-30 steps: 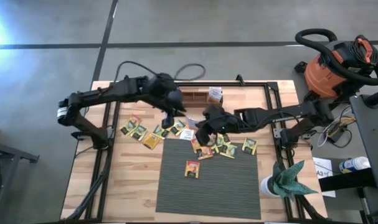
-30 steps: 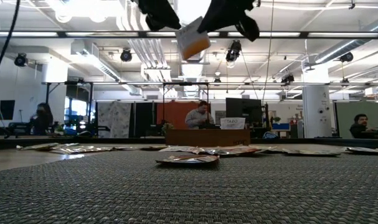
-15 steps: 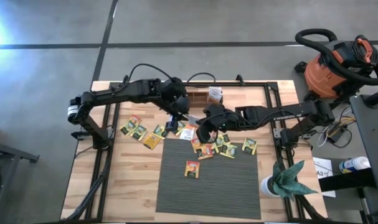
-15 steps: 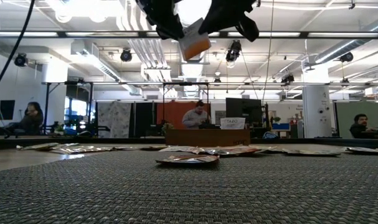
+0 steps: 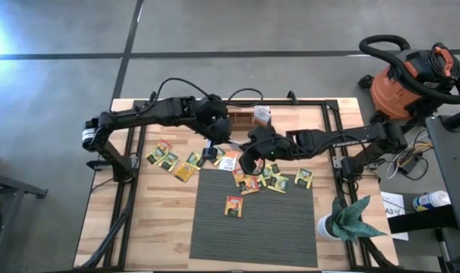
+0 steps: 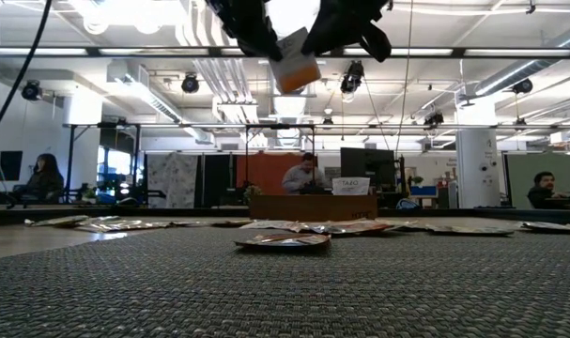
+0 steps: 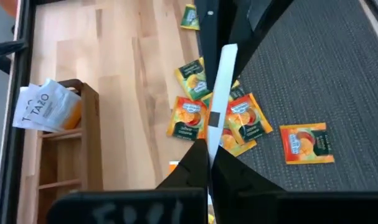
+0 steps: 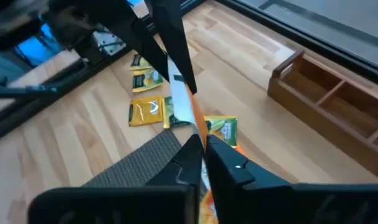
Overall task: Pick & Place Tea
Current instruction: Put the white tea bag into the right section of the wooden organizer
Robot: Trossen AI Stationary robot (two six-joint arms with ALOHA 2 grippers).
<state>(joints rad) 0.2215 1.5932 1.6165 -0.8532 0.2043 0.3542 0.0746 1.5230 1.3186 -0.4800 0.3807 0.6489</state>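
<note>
Both pincers (image 6: 266, 42) (image 6: 315, 39) raised mid-table, each clamped on one white-orange sachet (image 6: 294, 62)

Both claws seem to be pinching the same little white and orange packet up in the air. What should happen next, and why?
Probably the right gripper should let go and back away. The left gripper is shut on the white-and-orange sachet, so both pinch it at once, above the table. Once freed, the left arm could likely carry it to the wooden tray, where two white sachets already sit.
</note>
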